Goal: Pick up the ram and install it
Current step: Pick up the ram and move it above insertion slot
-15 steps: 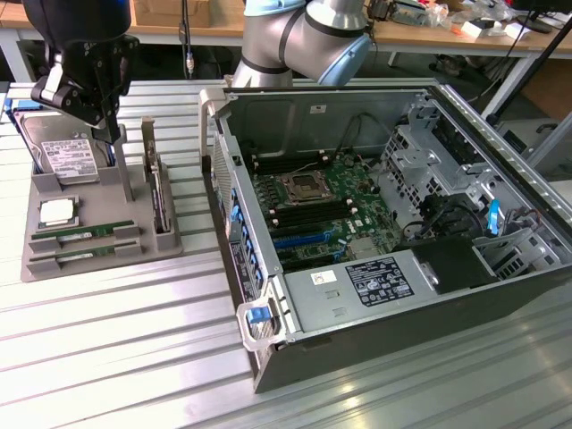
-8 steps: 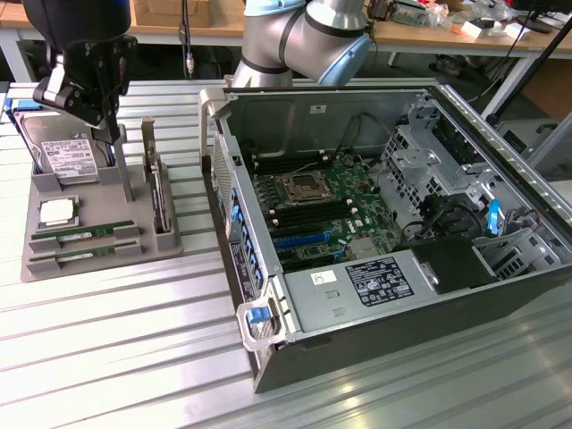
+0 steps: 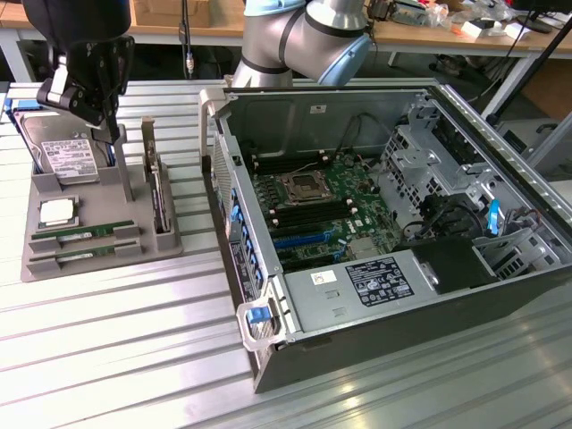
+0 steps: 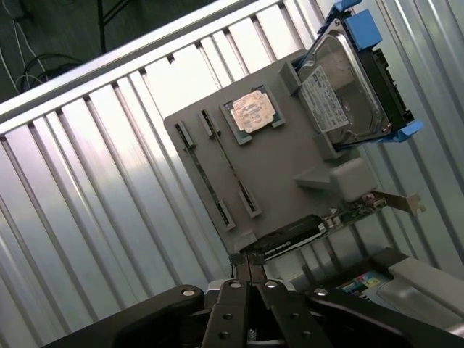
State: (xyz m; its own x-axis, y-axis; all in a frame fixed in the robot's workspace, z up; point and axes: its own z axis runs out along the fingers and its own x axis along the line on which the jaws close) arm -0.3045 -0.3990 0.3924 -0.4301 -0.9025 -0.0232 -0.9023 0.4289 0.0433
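claw pressed together, empty, above gray tray. ram thin, slotted edge-up; slight misalignment probably jabs tray or second stick.

Two thin green ram sticks stand edgewise in grey tray.

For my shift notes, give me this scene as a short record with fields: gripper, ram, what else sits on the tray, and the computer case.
gripper: gripper shut, holding nothing, above the gray tray
ram: two ram sticks lying in the tray's slots, not held
other tray items: hard drive, CPU chip, upright expansion card
computer case: computer case open, motherboard exposed, to the exterior view's right of the tray
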